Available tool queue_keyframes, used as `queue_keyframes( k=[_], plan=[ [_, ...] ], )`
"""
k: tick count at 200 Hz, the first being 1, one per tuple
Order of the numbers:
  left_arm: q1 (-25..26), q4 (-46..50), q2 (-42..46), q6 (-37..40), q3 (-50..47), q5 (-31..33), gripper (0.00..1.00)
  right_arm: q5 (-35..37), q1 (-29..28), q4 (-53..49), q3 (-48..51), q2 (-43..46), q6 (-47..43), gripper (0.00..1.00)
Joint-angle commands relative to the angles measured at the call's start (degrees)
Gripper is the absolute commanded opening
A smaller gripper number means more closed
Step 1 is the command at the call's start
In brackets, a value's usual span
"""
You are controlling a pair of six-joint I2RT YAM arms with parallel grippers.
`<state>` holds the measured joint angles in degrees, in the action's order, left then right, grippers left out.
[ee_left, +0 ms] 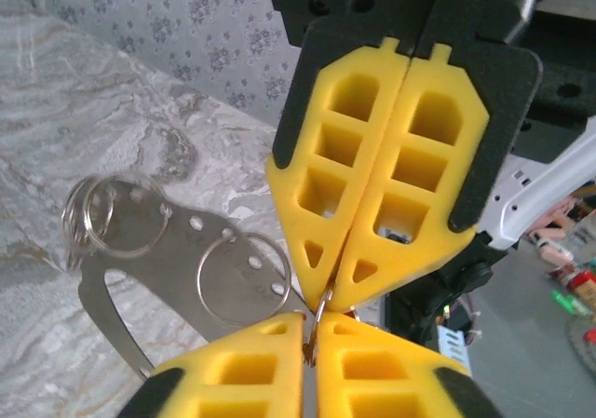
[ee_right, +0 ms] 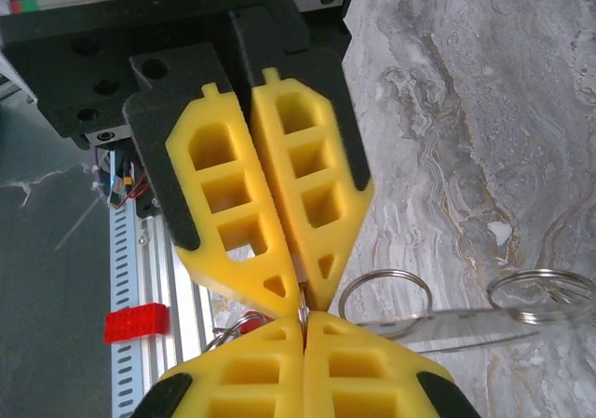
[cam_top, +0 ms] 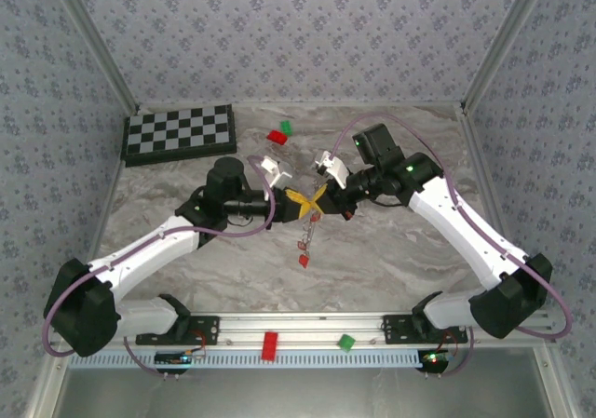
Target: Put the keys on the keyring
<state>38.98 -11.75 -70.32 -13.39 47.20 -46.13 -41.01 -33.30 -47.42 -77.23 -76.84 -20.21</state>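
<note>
**Both grippers pinched tip to tip on the keyring, held above the surface**

Top external view: the left gripper (cam_top: 304,206) and right gripper (cam_top: 327,203) meet nose to nose over the middle of the surface (cam_top: 400,260). The keyring (cam_top: 306,234) trails down from where they meet, with the keys (cam_top: 304,261) hanging red at its low end.

Left wrist view: the left gripper (ee_left: 304,330) has its fingers together. The right gripper (ee_left: 326,294) opposite is likewise closed, and a thin wire ring of the keyring (ee_left: 177,255) is nipped between the two noses. Its flat grey band juts off to one side.

Right wrist view: the right gripper (ee_right: 304,325) and left gripper (ee_right: 302,290) are both clamped at the same spot, with the keyring (ee_right: 438,330) band reaching sideways.

The keyring looks light, thin and prone to swinging, and its wire is probably slippery. The ring's edge seems the best place to grip.
</note>
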Motion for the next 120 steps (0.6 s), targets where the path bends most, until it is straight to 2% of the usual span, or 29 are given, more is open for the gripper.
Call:
queue_keyframes(
  k=[1,34,40,54,68,82,120],
  plan=[
    [-0.3,-5.16,-0.43,-0.47,1.63,-0.22,0.0,-3.19,-1.24,-0.39,-0.96,-0.14,-0.89,0.0],
    [-0.25,-6.87,0.12,-0.86,0.53,0.25,0.0,-2.81,-1.09,-0.52,-0.31,0.62,-0.84,0.0],
    [-0.23,-6.98,0.27,-0.85,0.29,0.51,0.0,-3.02,-0.75,-0.3,0.01,1.12,-0.89,0.03],
    [-0.23,-7.57,0.45,-1.02,-0.14,0.81,0.0,-2.32,0.49,2.63,1.86,3.07,0.6,0.18],
    [-0.27,-8.44,0.61,-1.36,-0.58,0.96,0.0,-1.96,1.78,7.21,4.77,5.95,3.35,0.28],
    [-0.23,-9.72,0.8,-2.04,-1.05,1.02,0.0,-0.93,3.04,12.52,8.2,9.31,6.27,0.32],
    [0.23,-13.72,1.33,-4.24,-2.17,2.26,0.0,3.13,3.75,23.54,17.6,16.33,11.91,0.34]
  ],
)
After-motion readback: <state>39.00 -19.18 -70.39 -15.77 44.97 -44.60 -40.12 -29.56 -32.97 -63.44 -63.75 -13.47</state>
